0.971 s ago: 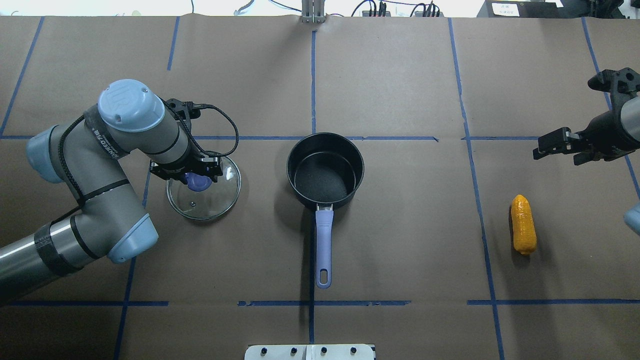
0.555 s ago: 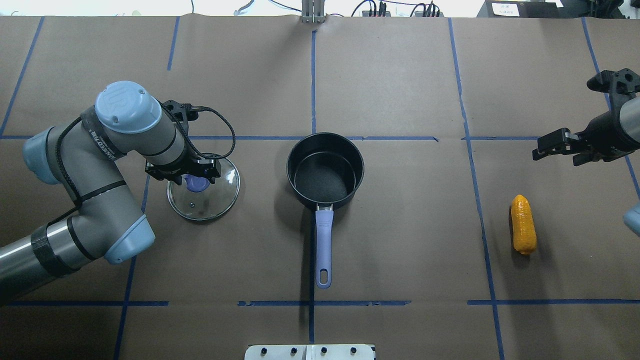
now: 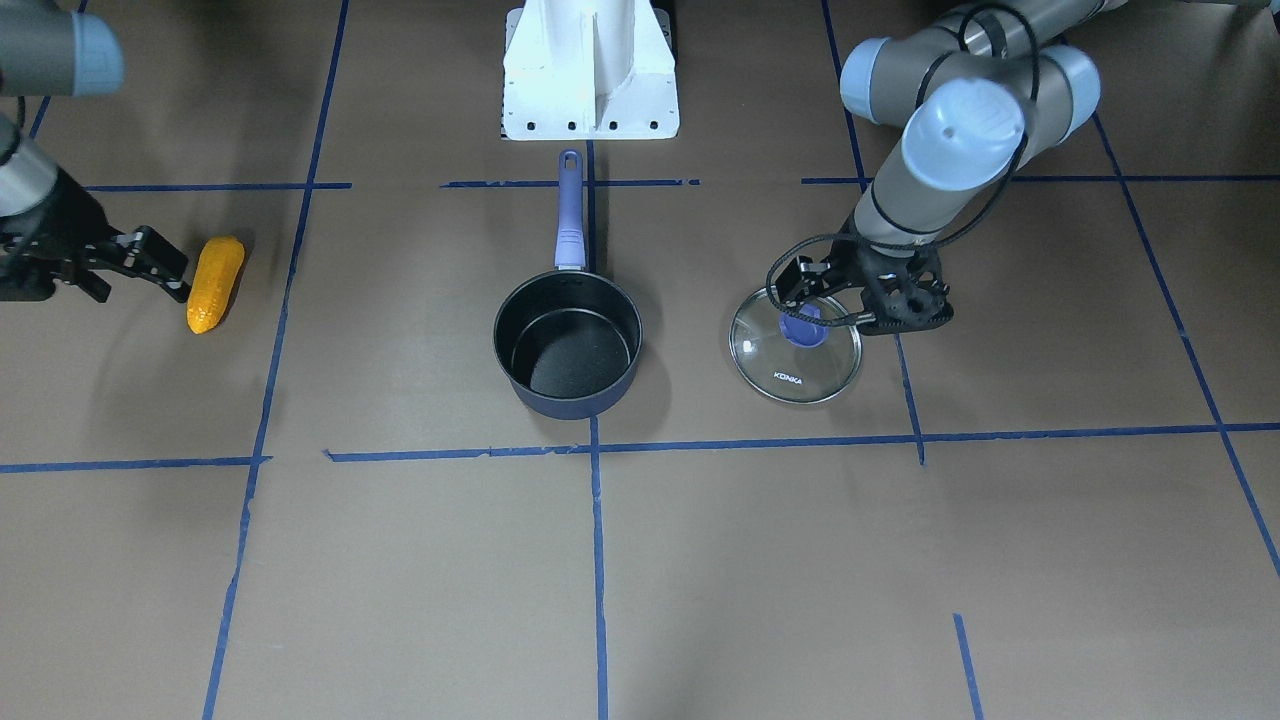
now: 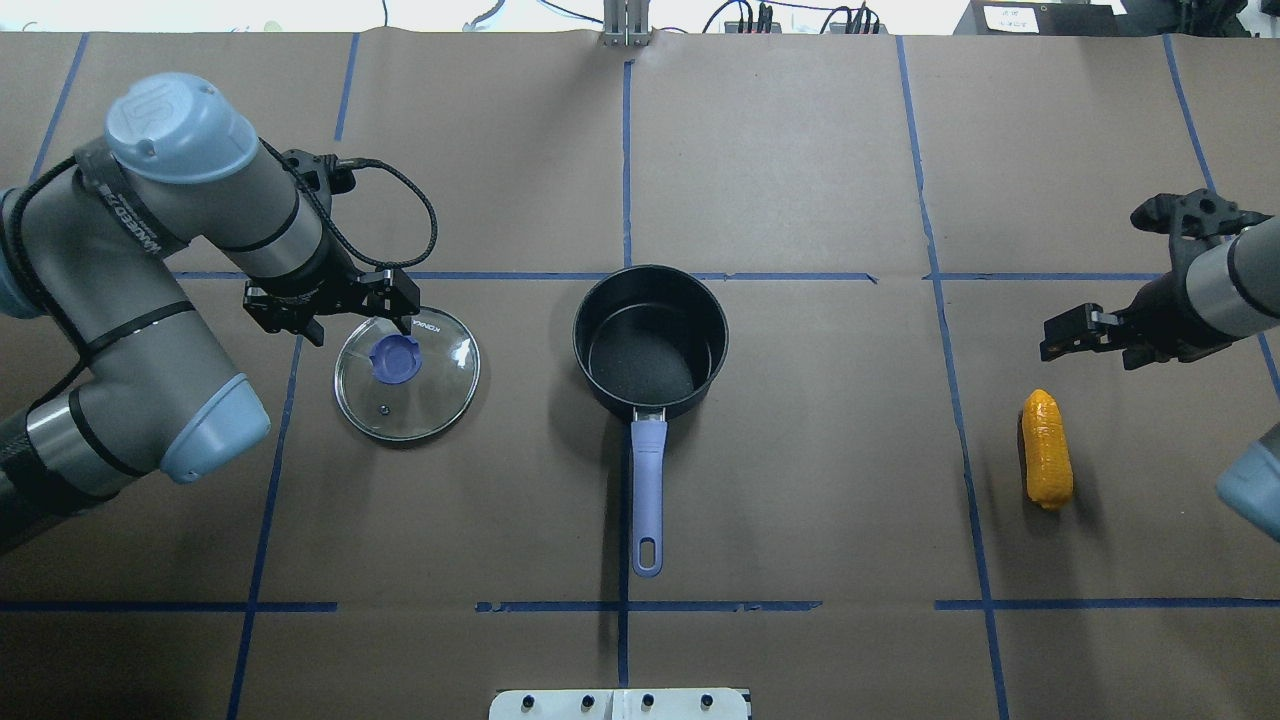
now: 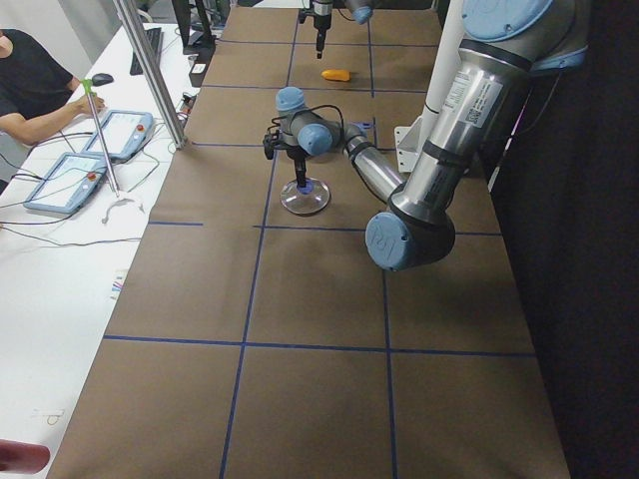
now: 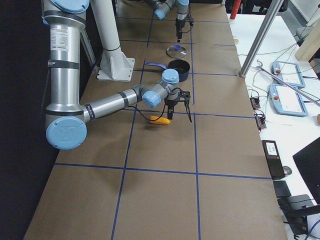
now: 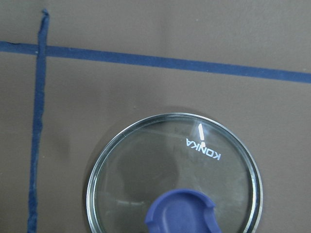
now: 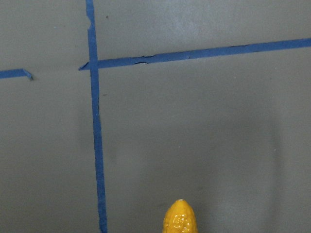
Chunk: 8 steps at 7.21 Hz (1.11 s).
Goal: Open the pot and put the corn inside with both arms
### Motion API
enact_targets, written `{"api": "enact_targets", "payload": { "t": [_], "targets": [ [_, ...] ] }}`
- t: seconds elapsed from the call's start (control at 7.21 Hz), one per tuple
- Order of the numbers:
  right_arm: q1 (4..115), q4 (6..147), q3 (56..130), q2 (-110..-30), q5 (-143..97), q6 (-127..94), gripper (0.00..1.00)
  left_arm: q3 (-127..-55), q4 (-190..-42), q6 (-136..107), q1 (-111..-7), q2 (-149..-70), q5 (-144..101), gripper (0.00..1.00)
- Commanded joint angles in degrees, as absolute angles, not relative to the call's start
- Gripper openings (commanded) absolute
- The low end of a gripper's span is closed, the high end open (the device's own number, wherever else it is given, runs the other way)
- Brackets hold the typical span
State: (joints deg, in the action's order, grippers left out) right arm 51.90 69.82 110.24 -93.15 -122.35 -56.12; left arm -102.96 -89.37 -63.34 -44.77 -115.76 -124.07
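The navy pot (image 4: 705,300) stands uncovered at the table's middle, its purple handle (image 4: 648,470) pointing toward the robot; it also shows in the front view (image 3: 570,405). The corn (image 4: 1047,448) lies flat on the right side, alone on the table; it also shows in the front view (image 3: 215,282) and, as only its tip, in the right wrist view (image 8: 181,218). My left gripper (image 4: 335,305) is open and empty, raised just beyond the glass lid (image 4: 408,373). My right gripper (image 4: 1095,340) is open and empty, hovering beyond the corn's far tip.
The KONKA lid (image 3: 795,350) lies flat left of the pot, its blue knob (image 7: 182,213) up. Blue tape lines cross the brown paper. The white robot base (image 3: 590,70) stands behind the pot handle. An operator and tablets (image 5: 90,160) are at the table's far side.
My left gripper has come off the lid's knob and risen; the lid stays put. My right gripper has shifted left, nearer the corn.
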Motion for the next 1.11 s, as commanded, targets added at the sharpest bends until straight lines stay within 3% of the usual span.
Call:
{"api": "enact_targets", "payload": {
  "t": [0.0,0.55,0.69,0.83,0.97],
  "targets": [
    [44.86,63.59,110.13,-96.39,-117.45,-61.75,1.0,-105.64,-86.66,-63.28,-45.87,-116.28,-124.97,1.0],
    [38.94,60.82,105.65,-97.21,-115.4,-63.81,1.0,-108.0,-84.66,-63.28,-47.46,-116.28,-126.56,1.0],
    [38.94,60.82,105.64,-97.21,-115.4,-63.81,0.92,-109.58,-83.16,-63.28,-47.46,-116.28,-126.56,1.0],
    [39.11,60.73,106.08,-97.29,-115.4,-63.72,0.33,-109.77,-82.88,-63.28,-47.46,-116.19,-126.56,1.0],
    [39.11,60.82,106.43,-97.38,-115.84,-63.55,0.1,-109.78,-82.88,-63.19,-47.55,-116.19,-126.48,1.0]
  ]
}}
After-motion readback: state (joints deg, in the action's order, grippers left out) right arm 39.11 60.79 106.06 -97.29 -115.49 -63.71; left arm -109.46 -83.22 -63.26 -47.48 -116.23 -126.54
